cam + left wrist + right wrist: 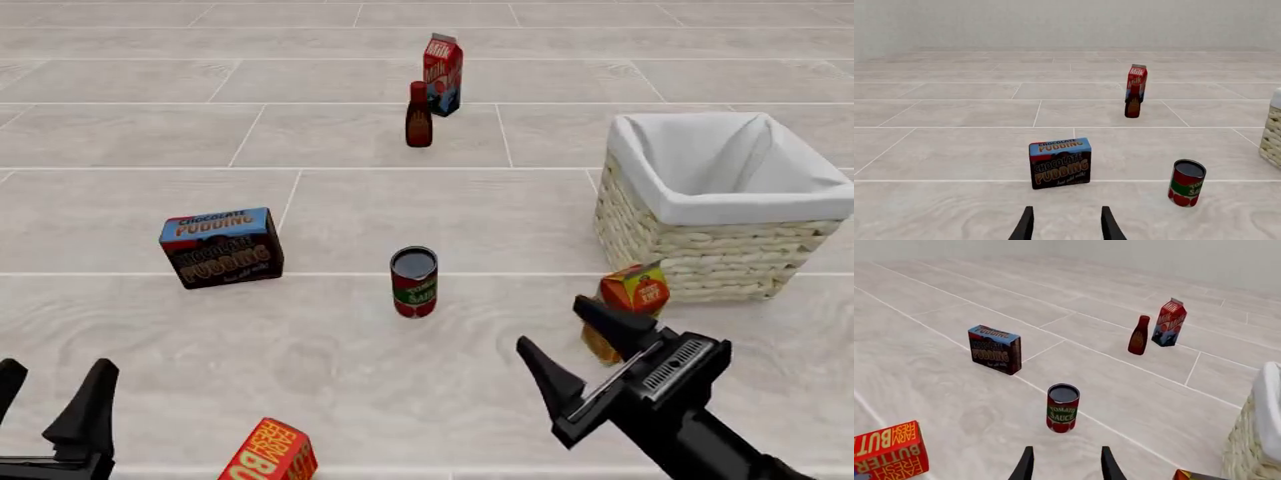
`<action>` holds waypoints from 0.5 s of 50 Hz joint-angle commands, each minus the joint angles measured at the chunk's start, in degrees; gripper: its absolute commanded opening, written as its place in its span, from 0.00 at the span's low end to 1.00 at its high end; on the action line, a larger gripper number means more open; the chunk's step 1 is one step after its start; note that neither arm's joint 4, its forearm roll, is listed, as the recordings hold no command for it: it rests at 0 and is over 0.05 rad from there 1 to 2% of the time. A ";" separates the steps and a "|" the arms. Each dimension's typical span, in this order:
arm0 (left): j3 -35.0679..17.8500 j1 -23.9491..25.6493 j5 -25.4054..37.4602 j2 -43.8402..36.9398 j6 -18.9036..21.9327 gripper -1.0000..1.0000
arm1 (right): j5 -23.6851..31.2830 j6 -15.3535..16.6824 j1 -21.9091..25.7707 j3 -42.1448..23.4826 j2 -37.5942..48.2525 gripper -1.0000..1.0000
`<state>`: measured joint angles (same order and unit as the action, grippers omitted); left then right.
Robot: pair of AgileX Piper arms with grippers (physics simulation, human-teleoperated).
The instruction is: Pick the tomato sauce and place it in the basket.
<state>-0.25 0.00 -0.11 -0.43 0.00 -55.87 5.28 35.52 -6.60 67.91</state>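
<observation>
Front view: tomato sauce (pixel 414 282) upright mid-bench, apart from basket (pixel 722 205) at right. Right gripper (pixel 577 348) near can, not touching, jaws released, holding nothing. Left gripper (pixel 54 395) low at left edge, jaws apart too. Pudding box (pixel 222 247) left of can; brown bottle (pixel 419 115) w/ milk carton (pixel 443 74) farther back.

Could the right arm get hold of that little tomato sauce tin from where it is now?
Probably yes. The right pincer is open and the tin stands upright ahead of it on bare floor, nothing between them. The pudding box and the basket stand well off to either side.
</observation>
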 commanded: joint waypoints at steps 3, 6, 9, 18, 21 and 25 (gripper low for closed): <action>0.00 0.00 0.00 0.00 0.00 1.00 | -9.09 0.88 0.21 -1.82 12.26 1.00; 0.00 0.00 0.00 0.00 0.00 1.00 | -9.67 1.01 0.22 -2.29 13.29 1.00; 0.00 0.00 0.00 0.00 0.00 1.00 | -9.96 1.10 0.15 -2.53 13.70 1.00; 0.00 0.00 0.00 0.00 0.00 1.00 | -11.04 1.72 0.45 -4.24 16.26 1.00; 0.00 0.00 0.00 0.00 0.00 1.00 | -11.33 1.85 0.69 -4.86 17.08 1.00; 0.00 0.00 0.00 0.00 0.00 1.00 | -12.56 2.00 0.43 -5.60 19.20 1.00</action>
<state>-0.25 0.00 -0.11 -0.43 0.00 -66.20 6.81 35.91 -10.53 83.13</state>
